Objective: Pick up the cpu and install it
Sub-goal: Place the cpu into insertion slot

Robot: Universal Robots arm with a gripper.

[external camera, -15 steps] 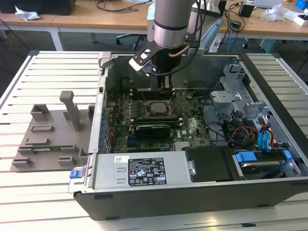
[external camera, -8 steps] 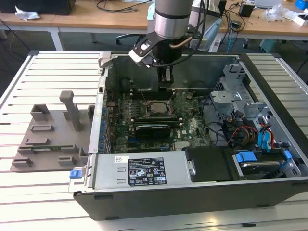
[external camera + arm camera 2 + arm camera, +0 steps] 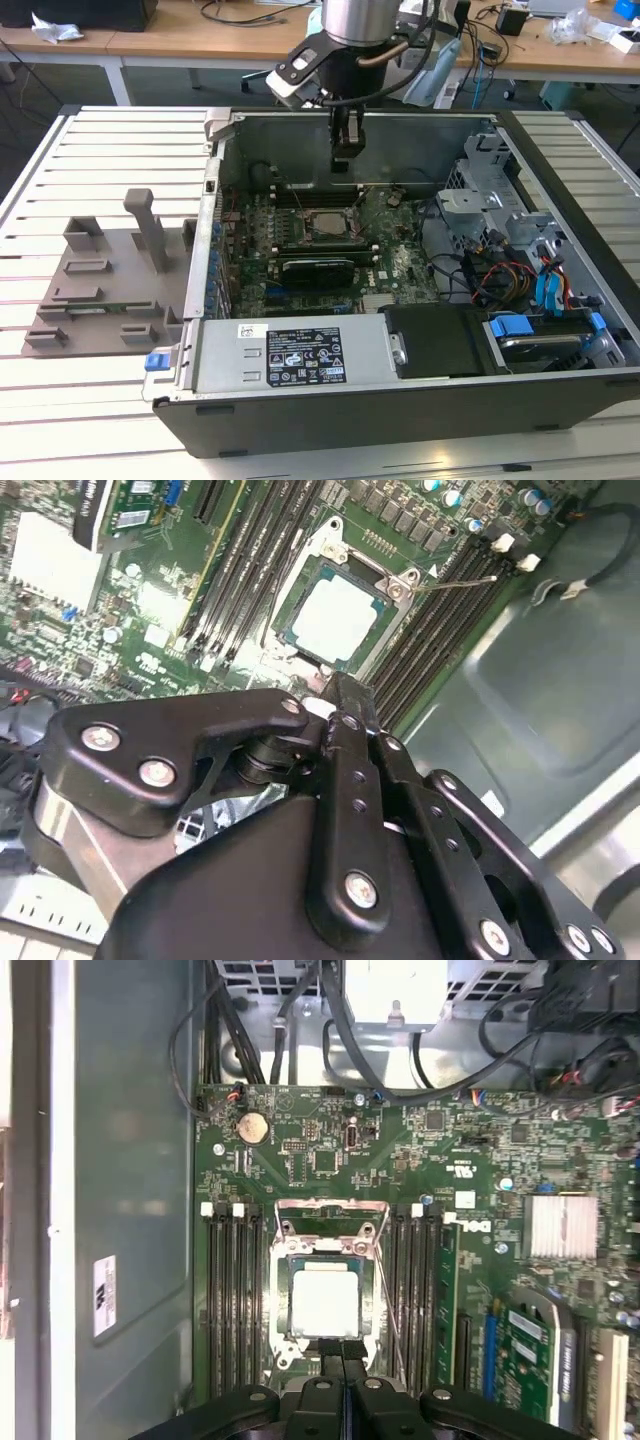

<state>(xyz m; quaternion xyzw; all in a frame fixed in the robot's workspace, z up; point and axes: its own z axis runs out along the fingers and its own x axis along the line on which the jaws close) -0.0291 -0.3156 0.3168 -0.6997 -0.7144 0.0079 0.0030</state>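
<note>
Your arm comes down over the far wall of the open computer case point(image 3: 300, 405). The wrist is near vertical and the gripper point(image 3: 345, 160) points straight down inside the case, above the motherboard point(image 3: 405, 262) and apart from it. In both wrist views the gripper point(image 3: 342, 1352) point(image 3: 338, 692) has its fingers pressed together with nothing between them.

Room to move:
- The case lies open-side up on the slatted desk point(image 3: 100, 140).
- The case's far wall stands close behind the gripper.
- Memory slots point(image 3: 235, 1300) run along two opposite sides of the socket.
- A long black card point(image 3: 320, 268) lies just beside the socket, toward the case's near wall.
- A drive cage and cables point(image 3: 500, 275) crowd the end at the exterior view's right.
- A grey tray point(image 3: 100, 275) sits on the desk beyond the case's wall at the exterior view's left, well apart from the gripper.

The cpu point(image 3: 325, 1303) lies flat in the socket near the middle of the motherboard, with its metal top up. The gripper tips are above it, just off one edge. It is square, so you get no long axis, and its edges run parallel to the memory slots. The socket's metal frame point(image 3: 332, 1222) shows at the edge of the cpu opposite the gripper.
</note>
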